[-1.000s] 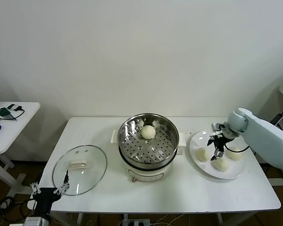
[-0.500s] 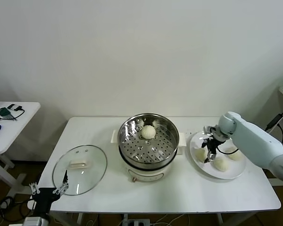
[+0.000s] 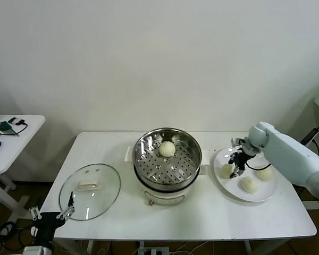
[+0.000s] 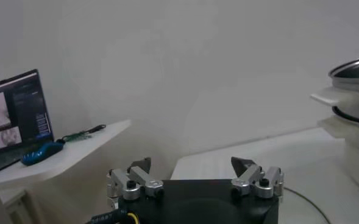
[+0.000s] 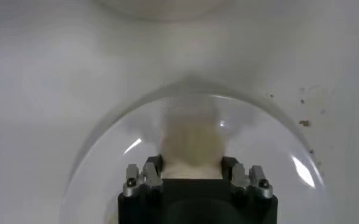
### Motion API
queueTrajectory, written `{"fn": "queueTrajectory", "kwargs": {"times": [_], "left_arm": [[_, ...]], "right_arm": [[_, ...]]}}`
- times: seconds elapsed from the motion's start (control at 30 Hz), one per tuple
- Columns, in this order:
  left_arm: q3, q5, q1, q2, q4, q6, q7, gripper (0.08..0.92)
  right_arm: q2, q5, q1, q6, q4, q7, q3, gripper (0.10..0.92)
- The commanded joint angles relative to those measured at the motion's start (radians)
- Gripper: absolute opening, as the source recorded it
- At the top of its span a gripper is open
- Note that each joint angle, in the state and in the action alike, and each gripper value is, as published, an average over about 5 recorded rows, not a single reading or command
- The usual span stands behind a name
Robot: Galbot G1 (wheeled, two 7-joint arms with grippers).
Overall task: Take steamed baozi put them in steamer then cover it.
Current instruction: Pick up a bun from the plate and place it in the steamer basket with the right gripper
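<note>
The steamer (image 3: 167, 166) stands mid-table with one baozi (image 3: 167, 149) on its perforated tray. Three more baozi lie on a white plate (image 3: 231, 191) to its right. My right gripper (image 3: 237, 161) is down over the plate's left side, shut on the left baozi (image 3: 226, 171). In the right wrist view that baozi (image 5: 191, 137) fills the gap between the fingers of the right gripper (image 5: 190, 161), low over the plate. The cover (image 3: 90, 190) lies flat at the table's front left. My left gripper (image 3: 53, 218) is open and empty by the cover's front edge.
The other two plate baozi (image 3: 248, 184) (image 3: 264, 173) lie just right of my right gripper. A side table (image 3: 13, 138) with small items stands far left. In the left wrist view the open left gripper (image 4: 191, 164) faces the wall, with the steamer at the right edge.
My right gripper moved left across the plate from the middle baozi to the left one and closed around it. The left arm barely moved.
</note>
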State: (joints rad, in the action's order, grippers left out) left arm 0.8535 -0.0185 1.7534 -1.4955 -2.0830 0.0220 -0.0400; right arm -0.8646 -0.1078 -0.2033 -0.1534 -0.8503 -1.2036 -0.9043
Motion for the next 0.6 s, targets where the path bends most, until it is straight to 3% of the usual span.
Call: {"fn": "queueTrajectory", "kwargs": {"times": [0.03, 0.3, 0.6], "left_arm": [[0.002, 0.038, 0.021, -0.006, -0.02, -0.001, -0.001, 0.823], [-0.013, 0.039, 0.023, -0.012, -0.033, 0.005, -0.001, 0.823], [-0.031, 0.046, 0.017, -0.013, -0.049, 0.001, -0.004, 0.823]], "right_arm": [[0.029, -0.259, -0.324, -0.016, -0.071, -0.001, -0.271, 0.645], [-0.038, -0.517, -0.55, -0.101, -0.186, 0.047, -0.435, 0.645], [-0.264, -0.72, -0.631, -0.167, -0.245, 0.129, -0.539, 0.645]]}}
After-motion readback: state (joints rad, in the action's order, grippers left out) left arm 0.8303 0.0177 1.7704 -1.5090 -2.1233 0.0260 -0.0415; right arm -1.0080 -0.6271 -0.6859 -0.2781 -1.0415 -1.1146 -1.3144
